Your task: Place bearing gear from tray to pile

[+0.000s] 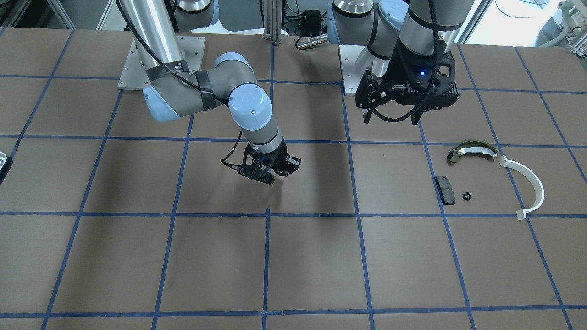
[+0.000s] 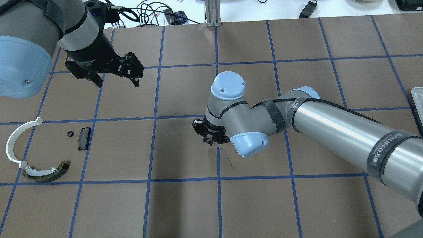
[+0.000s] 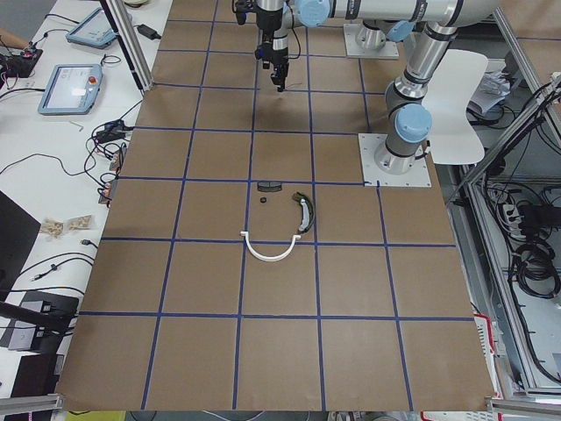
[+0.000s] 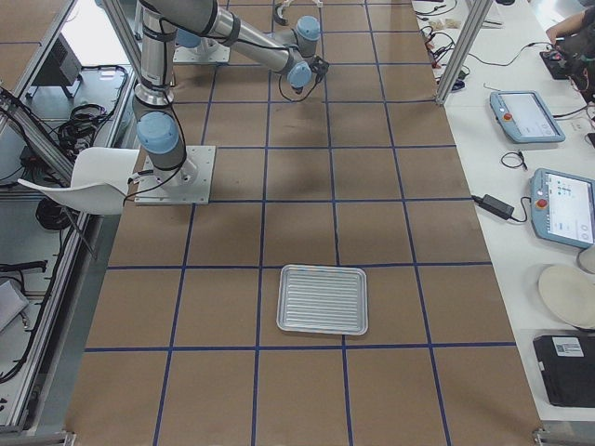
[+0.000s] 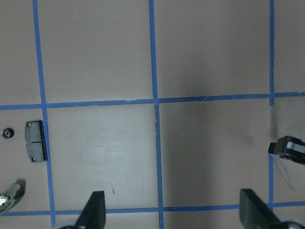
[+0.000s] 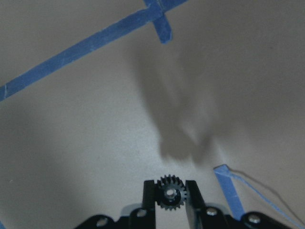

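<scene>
1. Front-facing view: the right gripper [image 1: 271,173] is hovering over the middle of the brown counter [image 1: 312,275], beside a crossing of blue tape [image 1: 266,215], with open squares on every side. The left gripper [image 1: 392,120] is hanging high near its base, its fingers spread and holding nothing. The pile is lying towards the counter's end on the robot's left: a white half-ring [image 1: 532,183], an olive brake shoe [image 1: 472,149], a black pad [image 1: 445,189] and a small black part [image 1: 467,196].
2. Overhead view: open counter is stretching between the right gripper and the pile. One end of the half-ring is lying just beside the shoe.
3. Left side view: the pile is sitting mid-counter, well apart from the counter's edges.
4. Right side view: the ribbed metal tray [image 4: 323,299] is lying well apart from both arms, on the robot's right.
5. Left wrist view: the released fingers are framing open counter, with the pad and small part showing at the picture's left edge.
6. Right wrist view: the fingers are clenching the bearing gear [image 6: 170,195], a black toothed wheel, above the counter.
</scene>
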Robot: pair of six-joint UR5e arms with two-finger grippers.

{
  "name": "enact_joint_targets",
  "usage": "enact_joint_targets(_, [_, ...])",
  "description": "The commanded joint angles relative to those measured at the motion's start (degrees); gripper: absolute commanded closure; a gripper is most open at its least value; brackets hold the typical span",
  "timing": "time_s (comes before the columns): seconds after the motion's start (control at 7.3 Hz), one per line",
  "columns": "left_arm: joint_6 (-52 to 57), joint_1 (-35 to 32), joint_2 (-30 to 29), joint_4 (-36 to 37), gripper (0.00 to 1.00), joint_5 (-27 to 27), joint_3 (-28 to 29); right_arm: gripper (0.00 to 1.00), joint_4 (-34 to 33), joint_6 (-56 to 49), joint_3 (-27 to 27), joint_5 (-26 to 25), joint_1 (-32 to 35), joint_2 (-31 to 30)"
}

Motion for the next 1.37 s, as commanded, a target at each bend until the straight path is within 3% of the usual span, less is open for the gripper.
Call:
enact_joint_targets(0.0, [0.0, 0.0, -0.8, 0.0, 0.00, -0.5, 0.0, 0.00, -2.5, -0.6, -0.4, -0.7, 0.1, 0.4])
enact_joint_targets(0.27, [-0.3, -0.2, -2.0, 0.0, 0.00, -0.9, -1.1, 0.00, -1.7, -2.6, -1.8, -3.7, -4.2, -1.1])
enact_joint_targets(0.55, [-4.6, -4.7, -5.6, 0.2, 0.00, -3.1, -1.4, 0.00, 4.6, -14.2, -2.3, -3.8, -12.2, -5.7])
enact_joint_targets(0.96, [-17.6, -14.3, -14.1, 19.1, 0.00, -2.3, -10.0, 0.00, 24.1, -27.0, -3.6, -6.7, -19.3, -16.5])
enact_joint_targets(1.23, [-22.3, -18.1, -17.7, 30.3, 0.00, -2.3, -17.4, 0.00, 31.1, -31.6, -4.5, -6.8, -20.3, -22.7])
